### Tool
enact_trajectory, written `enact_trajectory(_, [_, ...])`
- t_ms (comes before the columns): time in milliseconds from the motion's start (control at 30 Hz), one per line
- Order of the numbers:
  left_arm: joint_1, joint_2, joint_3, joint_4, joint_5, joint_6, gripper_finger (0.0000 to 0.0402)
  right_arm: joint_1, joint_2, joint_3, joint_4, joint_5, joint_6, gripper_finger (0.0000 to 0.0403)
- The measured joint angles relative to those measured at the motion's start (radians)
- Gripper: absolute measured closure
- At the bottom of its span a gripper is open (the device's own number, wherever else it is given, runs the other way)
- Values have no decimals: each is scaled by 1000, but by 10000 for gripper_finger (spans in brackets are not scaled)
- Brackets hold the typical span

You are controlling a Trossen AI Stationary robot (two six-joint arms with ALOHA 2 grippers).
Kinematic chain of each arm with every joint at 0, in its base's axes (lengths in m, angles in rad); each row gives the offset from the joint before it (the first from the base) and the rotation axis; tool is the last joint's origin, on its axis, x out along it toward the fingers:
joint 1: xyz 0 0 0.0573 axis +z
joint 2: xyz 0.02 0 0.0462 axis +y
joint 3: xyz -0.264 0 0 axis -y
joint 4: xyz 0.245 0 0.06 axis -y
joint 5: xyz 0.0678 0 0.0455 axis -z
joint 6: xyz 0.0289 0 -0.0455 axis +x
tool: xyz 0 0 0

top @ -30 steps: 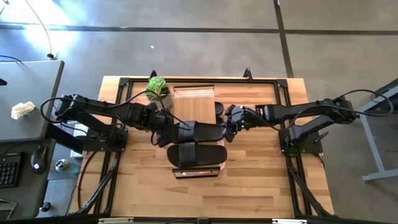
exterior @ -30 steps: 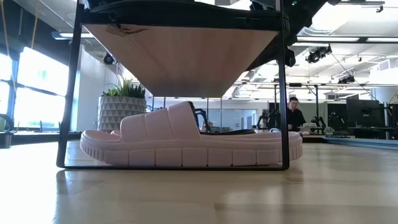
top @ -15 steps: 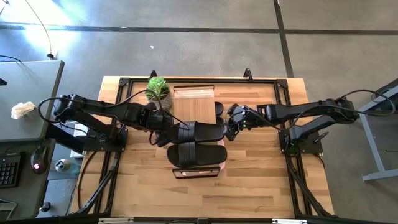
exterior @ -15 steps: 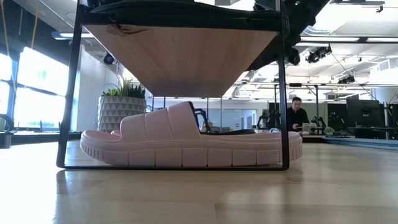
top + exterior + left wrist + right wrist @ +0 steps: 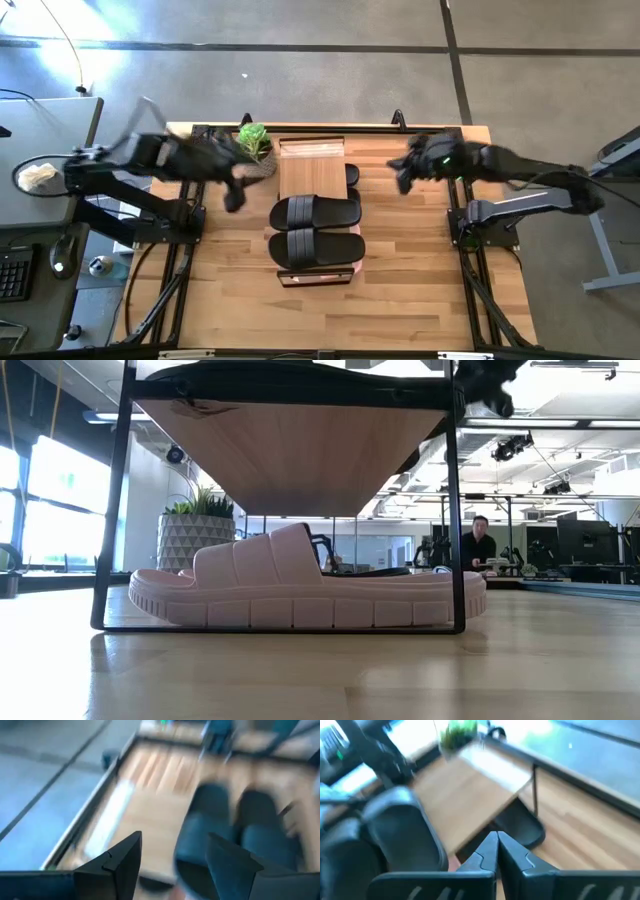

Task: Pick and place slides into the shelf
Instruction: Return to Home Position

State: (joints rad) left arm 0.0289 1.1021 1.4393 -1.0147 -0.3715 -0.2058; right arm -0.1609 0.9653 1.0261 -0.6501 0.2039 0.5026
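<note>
Two black slides lie side by side on the shelf's plank top (image 5: 310, 165), one (image 5: 315, 212) farther, one (image 5: 315, 246) nearer. A pale pink slide (image 5: 300, 592) rests sole-down on the lower tier, and its edge (image 5: 320, 273) shows from above. Another black slide (image 5: 352, 180) pokes out under the plank on the right. My left gripper (image 5: 233, 195) hovers left of the shelf, open (image 5: 172, 870), touching nothing. My right gripper (image 5: 404, 176) hovers right of the shelf, shut (image 5: 496, 851), and empty.
A potted plant (image 5: 255, 145) stands at the shelf's far left corner. The black frame of the shelf (image 5: 455, 510) rises around the pink slide. Bare wooden tabletop (image 5: 420, 290) lies near and on both sides. A person (image 5: 478, 545) sits in the room behind.
Both arms have swung fast away from the shelf and upward: the left toward the table's far left, the right toward its far right. The left gripper has left the farther black slide, which stays flat on the plank beside the other one.
</note>
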Motion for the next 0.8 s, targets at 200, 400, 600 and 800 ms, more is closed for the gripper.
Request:
enact_trajectory(200, [132,-128,67,141,241,113,202,-95,-135,72,-24,-147,-79,403])
enact_trajectory(400, [224,-289,-35,187,331,102,233,-91,-271,68,-17,-191,-121,403])
enact_trajectory(600, [226,-489,-314,457,395,32,289,-4,-436,-111,366,-202,-198,403])
enact_trajectory(800, [226,-663,-541,689,406,14,341,51,-551,-346,748,-209,-216,403])
